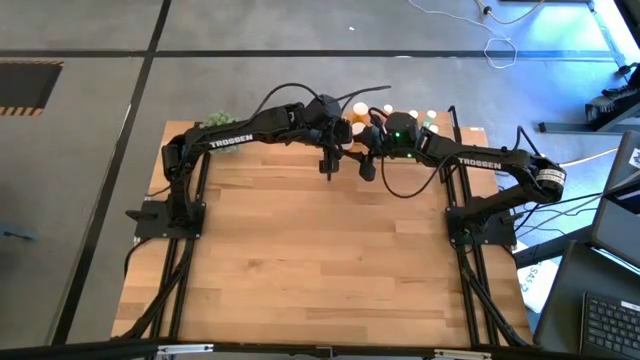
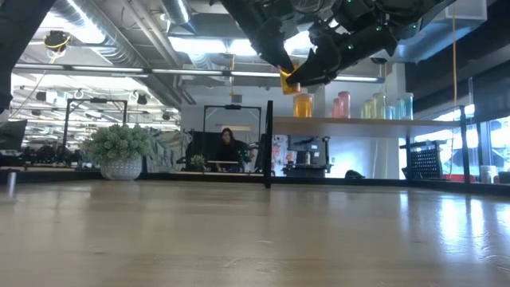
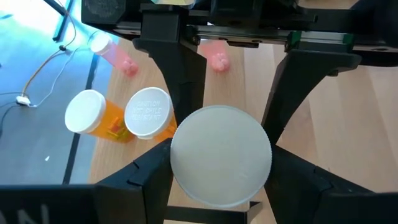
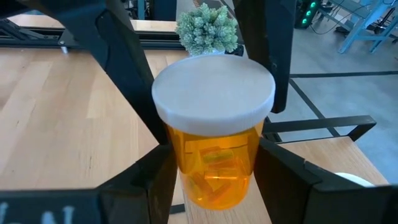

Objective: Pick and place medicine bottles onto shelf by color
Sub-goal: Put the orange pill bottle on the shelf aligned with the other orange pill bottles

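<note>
- A translucent orange medicine bottle (image 4: 214,143) with a white round cap is held upright in the air, above the level of the shelf board and at the board's near-left end, as shown in the low view.
- The orange medicine bottle is grasped by the left claw (image 3: 221,155); its two dark fingers are pressed against opposite sides of the white cap.
- The same bottle is also grasped by the right claw (image 4: 214,155); its fingers are closed against the orange body just below the cap. Both claws are thus clenched on one bottle.
- The light-wood shelf (image 2: 358,121) with thin black metal posts is set at the far edge of the wooden counter (image 2: 255,231).
- A row of bottles is seen standing on the shelf: an orange bottle (image 2: 303,105), a pink bottle (image 2: 344,104), a yellowish bottle (image 2: 374,106) and a greenish bottle (image 2: 405,105).
- In the left wrist view, two white-capped orange bottles (image 3: 118,115) are seen touching each other on the shelf, with pink bottles beyond them.
- A fuzzy green plant in a white pot (image 2: 121,151) is placed on the counter, well apart from the shelf.
- A person (image 2: 229,147) is visible in the room behind the counter.
</note>
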Robot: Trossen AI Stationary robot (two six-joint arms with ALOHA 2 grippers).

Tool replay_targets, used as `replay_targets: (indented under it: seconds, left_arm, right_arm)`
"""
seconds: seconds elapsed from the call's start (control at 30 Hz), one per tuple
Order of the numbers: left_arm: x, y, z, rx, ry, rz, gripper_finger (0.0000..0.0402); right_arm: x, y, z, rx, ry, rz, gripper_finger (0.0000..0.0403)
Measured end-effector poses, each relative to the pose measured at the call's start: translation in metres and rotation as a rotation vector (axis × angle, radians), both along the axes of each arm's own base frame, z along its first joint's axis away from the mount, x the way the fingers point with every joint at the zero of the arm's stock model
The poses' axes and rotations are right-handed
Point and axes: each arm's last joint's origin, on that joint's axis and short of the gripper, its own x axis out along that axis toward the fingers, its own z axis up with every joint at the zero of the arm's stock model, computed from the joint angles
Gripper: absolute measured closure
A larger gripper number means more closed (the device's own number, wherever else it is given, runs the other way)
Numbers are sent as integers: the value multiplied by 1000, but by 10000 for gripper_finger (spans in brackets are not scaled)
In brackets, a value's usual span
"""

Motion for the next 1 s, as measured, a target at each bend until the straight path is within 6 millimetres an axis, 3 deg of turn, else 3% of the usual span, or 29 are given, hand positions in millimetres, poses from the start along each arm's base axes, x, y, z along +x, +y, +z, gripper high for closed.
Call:
replay_targets:
  seconds: [1.0]
  left_arm:
    - [0, 1, 1, -4, -13, 31, 195]
  right_arm:
    - [0, 0, 0, 0, 0, 2, 208]
